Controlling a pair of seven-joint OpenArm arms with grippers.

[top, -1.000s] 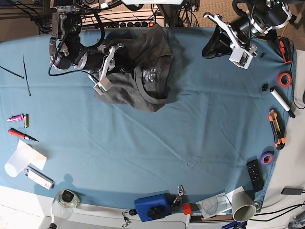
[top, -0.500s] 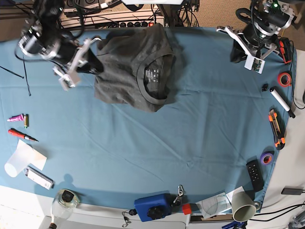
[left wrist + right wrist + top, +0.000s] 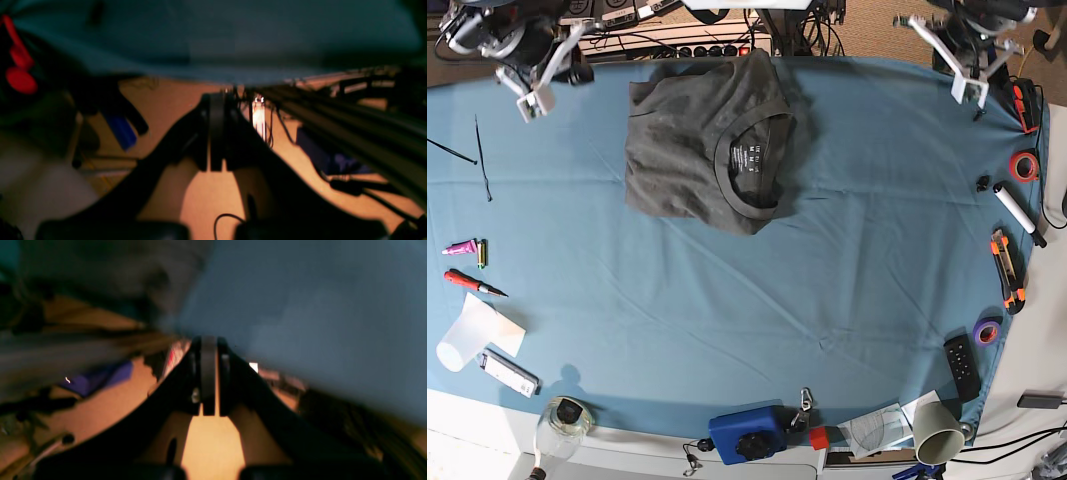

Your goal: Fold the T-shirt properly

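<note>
The dark grey T-shirt (image 3: 702, 150) lies in a folded bundle at the far middle of the blue tablecloth (image 3: 757, 280), collar and white label facing up. Neither gripper touches it. My right gripper (image 3: 208, 341) is shut with nothing between its fingers. In the base view it sits at the far left corner (image 3: 577, 74), well left of the shirt. My left gripper (image 3: 217, 100) is also shut and empty, out past the cloth's edge over the floor. Its arm (image 3: 972, 45) is at the far right corner.
Along the right edge lie a red tape roll (image 3: 1025, 165), a marker (image 3: 1019, 213), a utility knife (image 3: 1005, 270), purple tape (image 3: 987, 331) and a remote (image 3: 961, 367). A blue box (image 3: 747, 432) and paper cup (image 3: 937, 432) sit at the front. A red pen (image 3: 472, 284) lies left.
Both arms have drawn back to the far corners of the table. The right gripper has come away from the T-shirt's left side, and the shirt now lies free.
</note>
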